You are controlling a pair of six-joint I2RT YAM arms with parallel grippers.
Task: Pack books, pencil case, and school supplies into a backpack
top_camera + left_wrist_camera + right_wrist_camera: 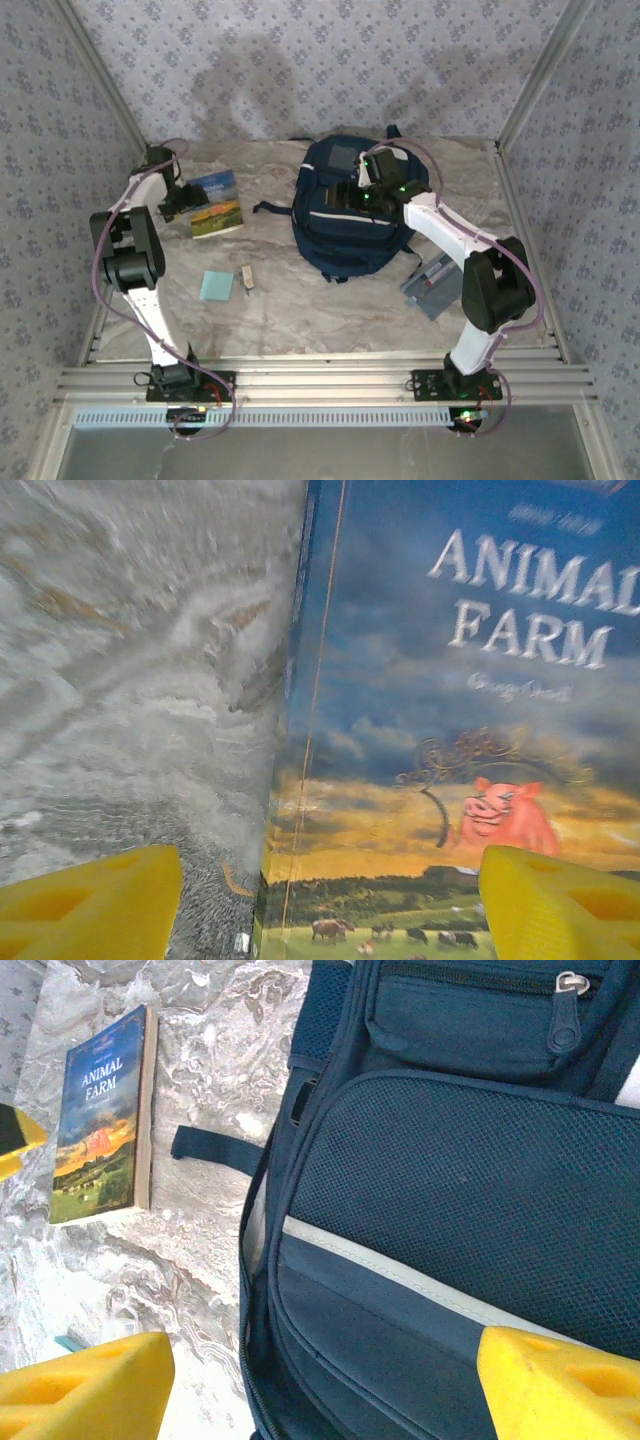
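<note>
Right, the book lies flat, cover up, near the far left corner of the counter, and the left gripper hangs directly over it with its jaws spread wide and nothing in them. In the left wrist view one fingertip is above bare counter and the other above the cover, so the jaws straddle the spine-side long edge. The book's long axis runs roughly far-to-near on the counter, slightly tilted, and the gripper's opening lies across it. Whether the fingertips touch the counter I cannot tell. Left arm is clearly the nearer one for the book. The right gripper is also spread wide and empty, over the backpack's front panel at the far middle of the counter, well apart from the book. My read: the next move is a left-arm pick on the spine edge, then a carry rightward to the backpack. I cannot tell if the main compartment is unzipped. The pencil case sits near the right edge, just beside the right arm. The pad and eraser lie side by side left of centre, nearer than the book.
</note>
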